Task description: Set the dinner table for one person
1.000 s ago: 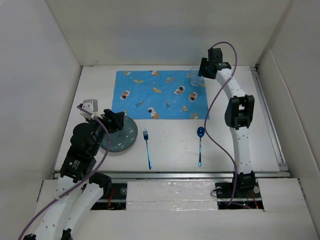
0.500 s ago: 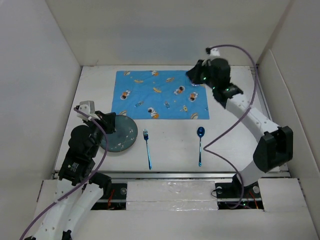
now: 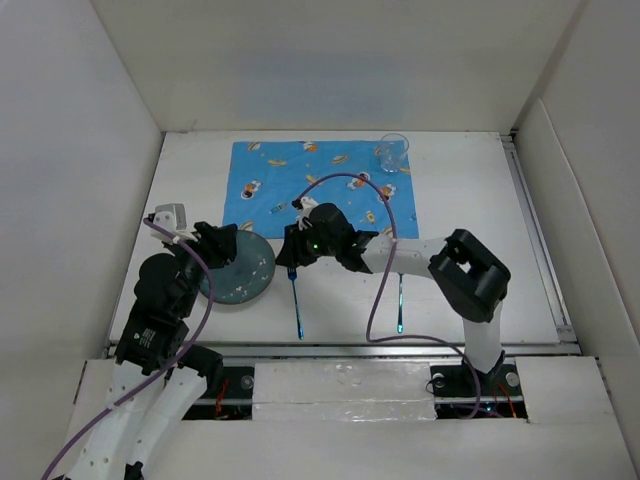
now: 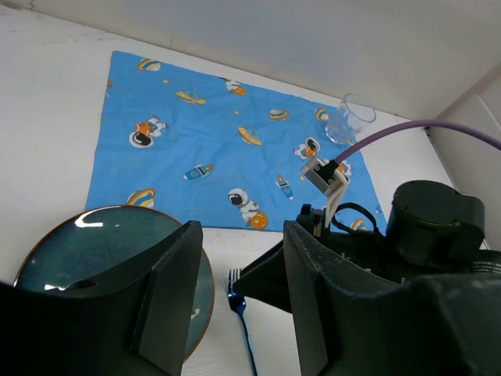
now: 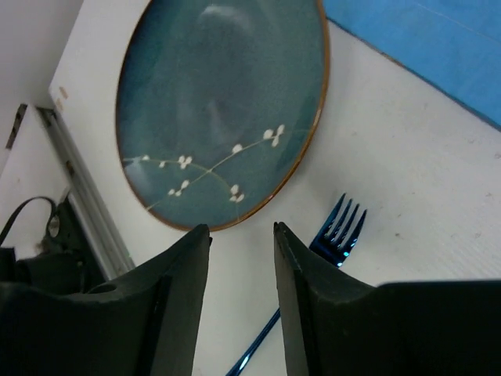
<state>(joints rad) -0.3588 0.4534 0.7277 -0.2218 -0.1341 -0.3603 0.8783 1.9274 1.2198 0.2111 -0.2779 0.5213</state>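
Note:
The dinner table [image 3: 470, 200] is a white walled tabletop. A dark teal plate [image 3: 245, 272] lies at its near left, also in the left wrist view [image 4: 78, 251] and the right wrist view [image 5: 219, 110]. A blue fork [image 3: 297, 305] lies just right of the plate, and a blue spoon [image 3: 400, 300] further right, partly behind the right arm. A clear glass [image 3: 393, 152] stands on the far right corner of the blue placemat [image 3: 300, 190]. My left gripper [image 3: 220, 242] is open and empty over the plate's far left rim. My right gripper [image 3: 291, 247] is open and empty, low above the fork's tines [image 5: 340, 227].
White panels wall the table on the left, back and right. A metal rail [image 3: 340, 350] runs along the near edge. The right arm [image 3: 420, 255] lies low across the table below the placemat, and its purple cable [image 3: 375, 290] loops over the spoon.
My right arm has swung from the glass at the placemat's far right corner down and left to the fork beside the plate. The glass stays standing. My left gripper has barely moved.

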